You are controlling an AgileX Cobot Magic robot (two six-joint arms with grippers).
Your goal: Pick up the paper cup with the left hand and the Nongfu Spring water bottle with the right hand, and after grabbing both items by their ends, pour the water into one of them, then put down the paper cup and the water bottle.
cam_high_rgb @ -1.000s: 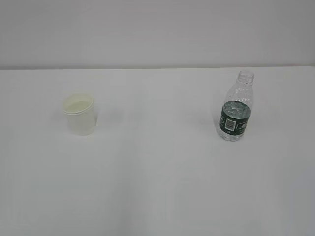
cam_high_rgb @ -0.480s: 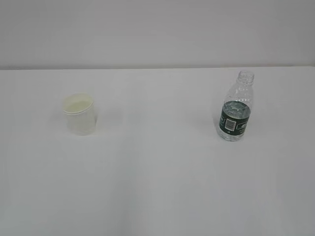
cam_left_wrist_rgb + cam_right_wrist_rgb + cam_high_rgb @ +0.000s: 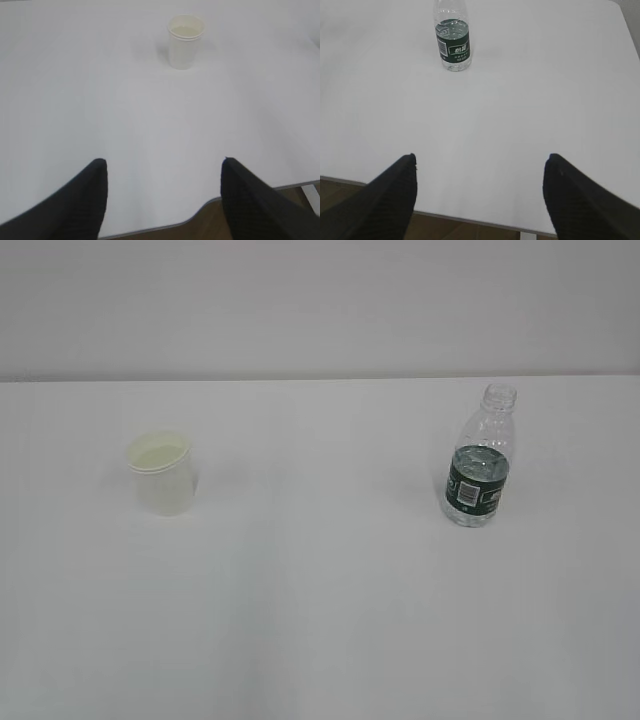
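The white paper cup [image 3: 160, 472] stands upright on the left of the white table [image 3: 320, 590]; the left wrist view has the cup [image 3: 185, 41] far ahead. On the right stands the capless C'estbon water bottle [image 3: 480, 457] with its dark green label, water reaching label height; the right wrist view shows the bottle [image 3: 453, 37] far ahead and left of centre. My left gripper [image 3: 164, 162] is open and empty above the table's near edge. My right gripper [image 3: 481, 159] is likewise open, empty, well short of the bottle. Neither arm appears in the exterior view.
The table's near edge [image 3: 200, 206] runs under the left fingers, with brown floor below it. The same edge [image 3: 470, 219] crosses the bottom of the right wrist view. A pale wall [image 3: 320, 300] rises behind the table.
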